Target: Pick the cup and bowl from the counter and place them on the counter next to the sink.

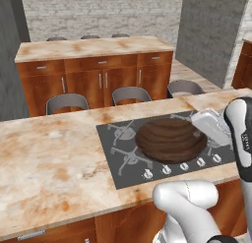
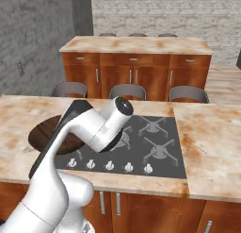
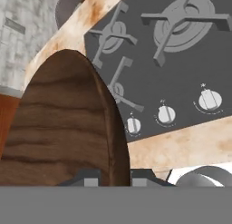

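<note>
Bowl (image 3: 63,123) fills the near left of the hand view, wood-grain wall seen edge-on, rim running up from between the two fingertips (image 3: 86,178). One tip sits on each side of the rim, so fingers look clamped on the bowl rim w/ a narrow gap. Gripper (image 3: 114,178) at bottom of that view.

In left base view the bowl (image 1: 170,138) hangs tilted over the right half of the cooktop (image 1: 123,153), near its front edge w/ the knobs; looks lifted, not resting flat, but can't be sure of clearance. Right base view: bowl (image 2: 47,133) pokes out behind the forearm, over the cooktop's (image 2: 155,147) left edge and the counter (image 2: 212,142) strip beside it.

Key relation: the bowl lies to one side of the fingers, rim pinched at its edge, so most of its width is cantilevered off the grip. Wide shallow thing held by one point of rim, prob. prone to swing or slip if the arm turns fast.

Judgement: bowl picked, carry to sink side is next. Sink and cup not seen from here, so direction of travel can't be told.

Stools (image 1: 130,94) and a second counter (image 1: 93,47) stand beyond.
</note>
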